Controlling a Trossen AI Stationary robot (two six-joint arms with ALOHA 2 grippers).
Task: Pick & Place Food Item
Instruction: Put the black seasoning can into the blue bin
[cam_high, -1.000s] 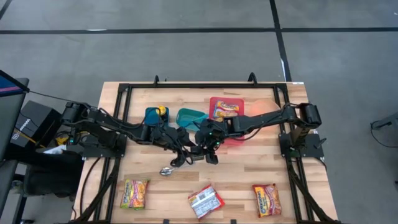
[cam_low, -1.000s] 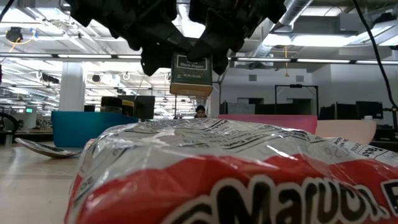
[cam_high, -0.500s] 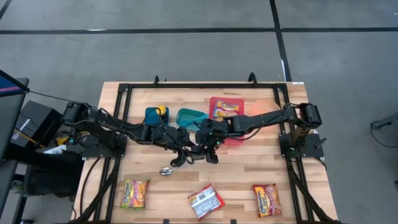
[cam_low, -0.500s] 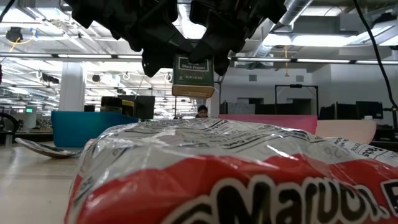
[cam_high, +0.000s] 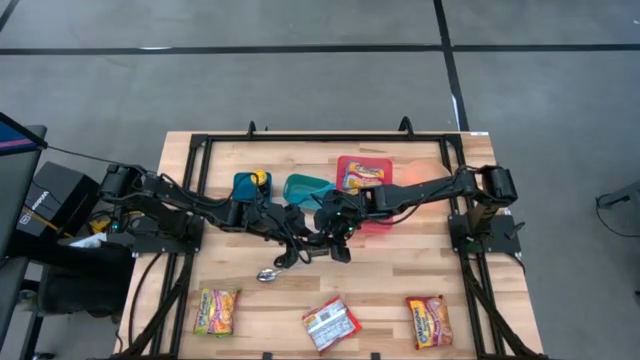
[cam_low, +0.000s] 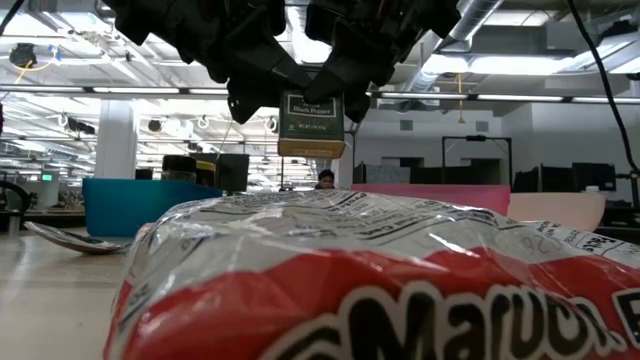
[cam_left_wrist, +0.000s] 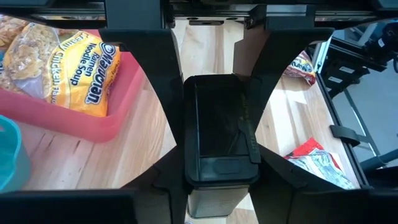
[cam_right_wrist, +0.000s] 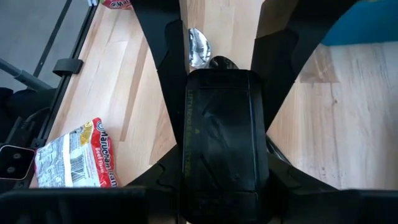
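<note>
A small pepper tin with a black lid and a "Black Pepper" label hangs in the air over the middle of the table. My left gripper and my right gripper meet there, and both are shut on the tin's top. The black lid shows between the fingers in the left wrist view and in the right wrist view. In the high view the two grippers hide the tin. My left gripper pinches the tin's lid end by its two long sides between its two fingers. The fingers come from above, slanting in from the table's left. The tin hangs upright, clear of the table. My right gripper pinches the same lid end by its long sides between its two fingers. The fingers come from above, slanting in from the table's right. The tin hangs upright below them.
A pink tray holding a ramen packet, a teal bowl and a blue cup stand behind the grippers. A spoon lies below them. Three noodle packets lie along the near edge.
</note>
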